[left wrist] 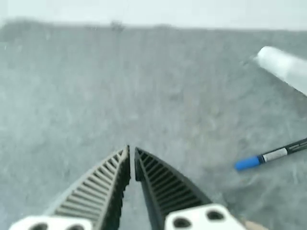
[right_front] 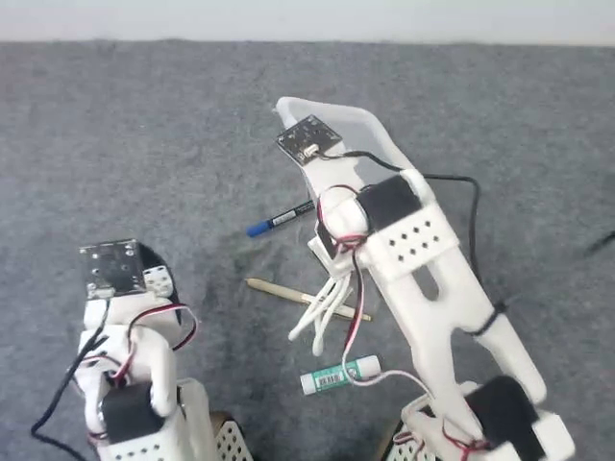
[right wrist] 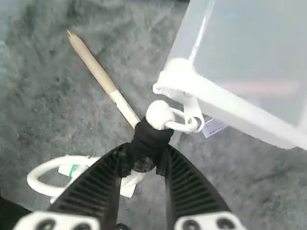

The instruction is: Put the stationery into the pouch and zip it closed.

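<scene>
white pouch (right_front: pixel 357 127), blue-capped pen (right_front: pixel 281 220), grey table (right_front: pixel 144 154)

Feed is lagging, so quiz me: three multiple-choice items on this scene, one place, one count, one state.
1. Where is the blue-capped pen? A on the grey mat beside the pouch; B inside the pouch; C in a cup.
2. Stationery pieces outside the pouch? A one; B three; C five.
3. The right gripper holds: A nothing; B an eraser; C the zipper pull.
1 A: it lies on the mat. 2 B: pen, tan pencil, glue stick. 3 C: jaws clamp the pull.
</scene>
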`<state>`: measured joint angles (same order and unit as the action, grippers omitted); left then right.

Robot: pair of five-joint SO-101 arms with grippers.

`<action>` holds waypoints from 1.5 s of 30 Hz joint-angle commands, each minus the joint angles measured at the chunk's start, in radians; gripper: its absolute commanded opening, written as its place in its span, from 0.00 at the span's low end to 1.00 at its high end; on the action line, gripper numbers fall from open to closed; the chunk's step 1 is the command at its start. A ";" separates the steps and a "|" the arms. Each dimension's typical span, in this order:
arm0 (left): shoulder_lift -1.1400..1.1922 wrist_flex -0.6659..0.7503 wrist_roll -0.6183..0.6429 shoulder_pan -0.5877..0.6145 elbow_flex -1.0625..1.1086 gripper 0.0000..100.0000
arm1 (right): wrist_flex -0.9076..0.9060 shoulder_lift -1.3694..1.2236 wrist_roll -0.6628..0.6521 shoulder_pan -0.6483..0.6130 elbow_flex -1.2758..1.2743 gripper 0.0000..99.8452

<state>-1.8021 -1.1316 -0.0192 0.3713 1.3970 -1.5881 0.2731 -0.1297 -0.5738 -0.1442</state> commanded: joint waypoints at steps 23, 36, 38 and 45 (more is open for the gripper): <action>-0.021 -0.048 0.193 -0.591 -0.140 0.31 | 0.311 0.598 -0.126 -0.010 -0.446 0.01; -0.021 -0.040 0.292 -0.634 -0.116 0.31 | 0.302 0.613 -0.180 -0.048 -0.477 0.01; -0.021 -0.038 0.292 -0.635 -0.101 0.31 | 0.291 0.613 -0.175 -0.084 -0.477 0.01; -0.021 0.064 0.293 -0.634 -0.025 0.31 | 0.283 0.613 -0.157 -0.113 -0.479 0.01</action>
<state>-1.8021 -1.1469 0.2631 -0.2654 1.3433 -1.2965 0.8454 -0.2984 -0.6797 -0.6322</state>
